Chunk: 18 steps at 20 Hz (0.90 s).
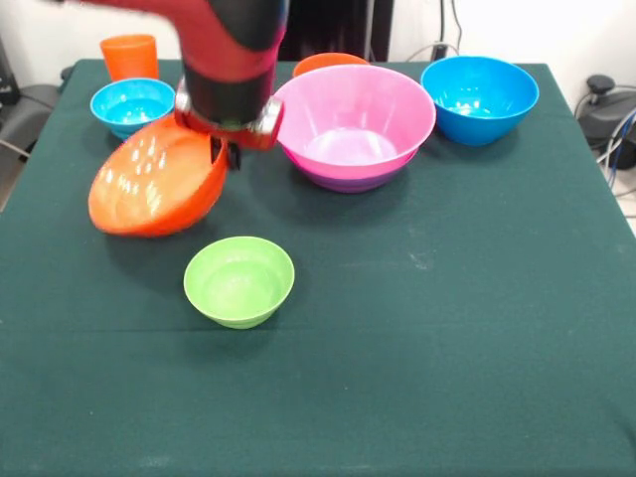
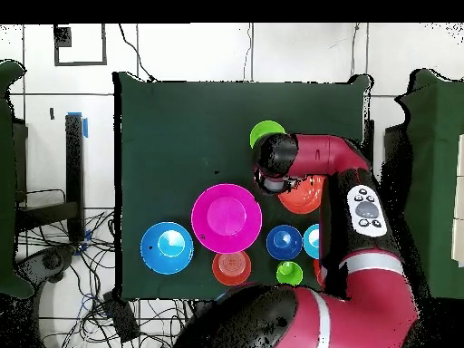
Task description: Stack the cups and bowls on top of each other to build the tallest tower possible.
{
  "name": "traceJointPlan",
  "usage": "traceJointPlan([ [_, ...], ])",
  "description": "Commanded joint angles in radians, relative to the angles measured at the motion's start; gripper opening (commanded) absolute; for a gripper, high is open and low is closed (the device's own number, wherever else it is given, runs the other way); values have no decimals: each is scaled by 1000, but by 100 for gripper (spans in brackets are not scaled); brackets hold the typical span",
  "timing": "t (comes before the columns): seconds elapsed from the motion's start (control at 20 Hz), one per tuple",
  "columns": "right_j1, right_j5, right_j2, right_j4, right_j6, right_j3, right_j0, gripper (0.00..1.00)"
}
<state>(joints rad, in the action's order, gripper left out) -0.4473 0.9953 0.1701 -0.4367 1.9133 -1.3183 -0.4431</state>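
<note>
My gripper (image 1: 227, 151) is shut on the rim of the wide shallow orange bowl (image 1: 154, 187) and holds it tilted, just above the table's left part. In the overhead view the gripper (image 2: 270, 181) sits beside that bowl (image 2: 305, 194). The pink bowl (image 1: 353, 114) sits nested in the purple bowl (image 1: 348, 182), right of the gripper. The big blue bowl (image 1: 479, 97) stands far right. The small lime-green bowl (image 1: 238, 281) stands in front of the gripper. The small light-blue bowl (image 1: 131, 104), orange cup (image 1: 129, 55) and small orange bowl (image 1: 328, 63) stand at the back.
The overhead view shows the dark-blue bowl (image 2: 284, 242) and the lime-green cup (image 2: 289, 272) near the robot's base, hidden behind the arm in the front view. The green cloth (image 1: 447, 328) covers the table.
</note>
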Motion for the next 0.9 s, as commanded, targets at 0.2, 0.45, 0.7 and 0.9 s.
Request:
traceJointPlan([
  [0.2, -249, 142, -28, 9, -22, -168, 127, 0],
  [0.45, -272, 139, -27, 39, -19, -196, 129, 0],
  [0.7, -282, 77, -47, 45, 45, -238, 154, 0],
  [0.9, -275, 41, -63, 48, 88, -249, 176, 0],
])
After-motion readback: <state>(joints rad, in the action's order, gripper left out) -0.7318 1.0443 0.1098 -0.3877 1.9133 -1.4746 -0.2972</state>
